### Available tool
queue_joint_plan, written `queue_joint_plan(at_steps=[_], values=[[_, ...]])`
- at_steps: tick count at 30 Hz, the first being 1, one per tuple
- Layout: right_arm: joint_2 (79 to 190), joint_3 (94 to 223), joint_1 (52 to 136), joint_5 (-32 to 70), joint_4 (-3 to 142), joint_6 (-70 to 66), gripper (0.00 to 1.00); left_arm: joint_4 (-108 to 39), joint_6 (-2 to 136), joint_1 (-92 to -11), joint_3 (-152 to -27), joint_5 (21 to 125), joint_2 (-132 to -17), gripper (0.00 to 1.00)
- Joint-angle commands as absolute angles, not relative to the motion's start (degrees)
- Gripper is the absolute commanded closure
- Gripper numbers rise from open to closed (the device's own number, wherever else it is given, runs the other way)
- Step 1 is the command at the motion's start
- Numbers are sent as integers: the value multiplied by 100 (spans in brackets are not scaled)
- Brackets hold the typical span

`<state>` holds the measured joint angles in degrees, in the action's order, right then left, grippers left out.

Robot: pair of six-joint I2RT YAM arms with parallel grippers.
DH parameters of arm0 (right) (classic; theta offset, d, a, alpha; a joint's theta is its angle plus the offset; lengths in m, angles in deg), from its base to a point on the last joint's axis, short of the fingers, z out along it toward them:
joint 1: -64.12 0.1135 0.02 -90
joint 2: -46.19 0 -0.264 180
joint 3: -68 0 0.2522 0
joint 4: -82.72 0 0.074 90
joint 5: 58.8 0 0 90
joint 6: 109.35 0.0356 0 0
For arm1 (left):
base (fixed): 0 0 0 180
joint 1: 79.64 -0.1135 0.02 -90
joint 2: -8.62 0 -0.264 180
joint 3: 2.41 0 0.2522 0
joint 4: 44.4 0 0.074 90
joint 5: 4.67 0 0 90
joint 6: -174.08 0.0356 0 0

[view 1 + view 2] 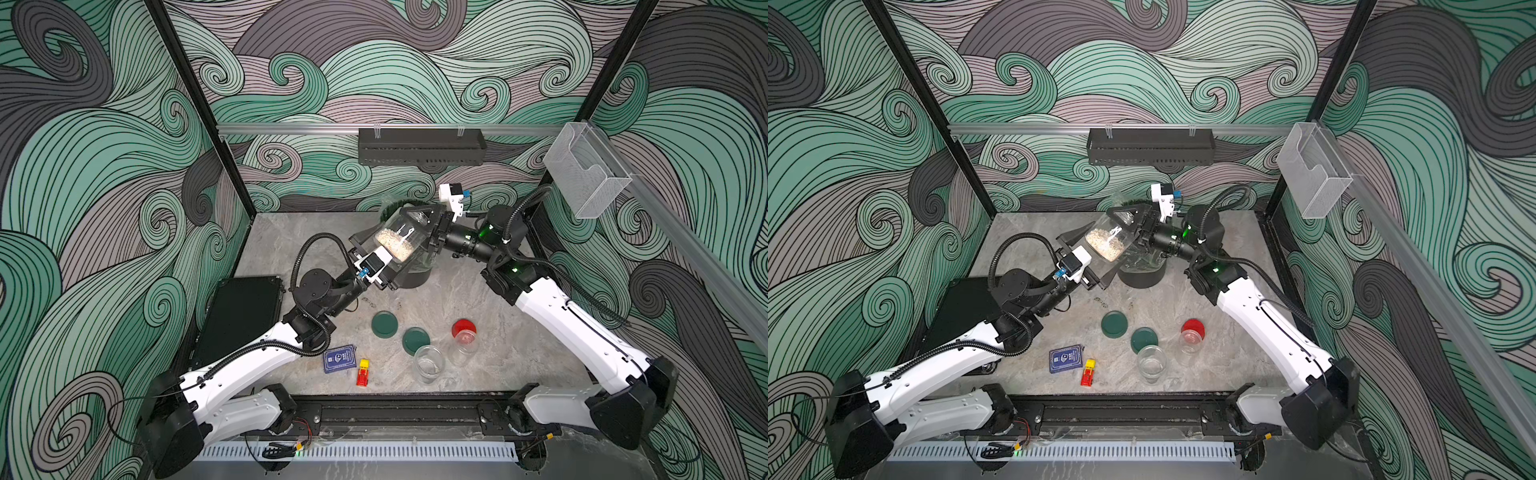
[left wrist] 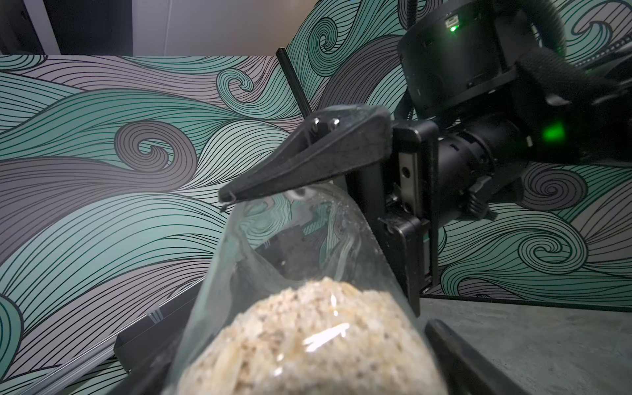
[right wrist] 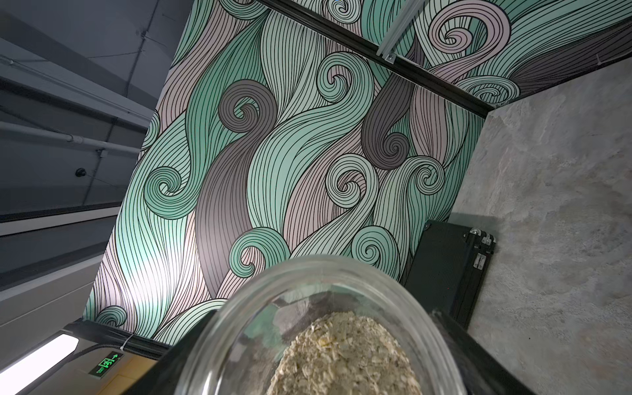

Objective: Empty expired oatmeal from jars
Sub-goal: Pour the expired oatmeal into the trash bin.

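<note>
Both top views: green lids (image 1: 384,324) off, open jar (image 1: 429,363) looks emptied, red-lidded jar (image 1: 462,347) unreadable, third jar (image 1: 401,241) tilted over bin (image 1: 415,280) between my left gripper (image 1: 380,249) and right gripper (image 1: 422,232); left wrist: oatmeal (image 2: 307,349) unpoured, left jaws spread wide, contact unclear; right wrist: right jaws clamp it, mouth end unclear.

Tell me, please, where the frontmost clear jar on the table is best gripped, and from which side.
I would grip the open jar by its round wall just under the rim, coming from above: it stands upright, mouth up, and a green lid and the other clear jar sit close beside it.
</note>
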<state>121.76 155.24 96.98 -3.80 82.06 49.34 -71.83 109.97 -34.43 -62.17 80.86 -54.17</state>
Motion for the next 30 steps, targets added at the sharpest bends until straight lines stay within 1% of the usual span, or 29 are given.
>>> queue_joint_plan(at_steps=[1, 3, 5, 8, 9, 10, 12, 15, 17, 18, 21, 22, 23, 24, 27, 30], values=[[12167, 15700, 9678, -458, 8866, 5103, 94, -7374, 10956, -3451, -6460, 7964, -5441, 2], [12188, 15707, 9680, -465, 8923, 5156, 94, -7418, 10961, -3447, -6462, 7962, -5453, 5], [12216, 15732, 9683, -471, 8952, 5176, 94, -7381, 11012, -3454, -6511, 7912, -5466, 11], [12230, 15769, 9682, -482, 8953, 5177, 94, -7267, 11070, -3456, -6624, 7874, -5482, 22], [12245, 15787, 9690, -491, 8950, 5192, 94, -7252, 11092, -3456, -6635, 7849, -5483, 28], [12259, 15796, 9679, -488, 8949, 5185, 94, -7251, 11089, -3456, -6649, 7818, -5478, 30], [12271, 15812, 9686, -498, 8944, 5191, 95, -7200, 11088, -3456, -6684, 7750, -5475, 31], [12283, 15823, 9689, -507, 8953, 5202, 94, -7152, 11078, -3456, -6715, 7677, -5488, 35], [12287, 15823, 9686, -505, 8968, 5202, 94, -7096, 11087, -3456, -6739, 7625, -5485, 47], [12296, 15816, 9684, -505, 8970, 5210, 94, -7009, 11106, -3456, -6754, 7582, -5478, 56], [12307, 15805, 9690, -517, 9001, 5211, 91, -6649, 11115, -3456, -6880, 7549, -5442, 96], [12309, 15797, 9688, -518, 9009, 5211, 89, -6546, 11102, -3456, -6917, 7555, -5441, 100], [12317, 15788, 9690, -518, 9022, 5211, 87, -6505, 11080, -3456, -6926, 7577, -5438, 100], [12318, 15775, 9685, -518, 9045, 5211, 82, -6521, 11047, -3456, -6921, 7617, -5431, 100], [12341, 15746, 9681, -518, 9101, 5211, 63, -6570, 10953, -3456, -6882, 7825, -5447, 100], [12351, 15685, 9672, -518, 9187, 5209, 38, -6532, 10897, -3460, -6899, 8048, -5497, 100]])
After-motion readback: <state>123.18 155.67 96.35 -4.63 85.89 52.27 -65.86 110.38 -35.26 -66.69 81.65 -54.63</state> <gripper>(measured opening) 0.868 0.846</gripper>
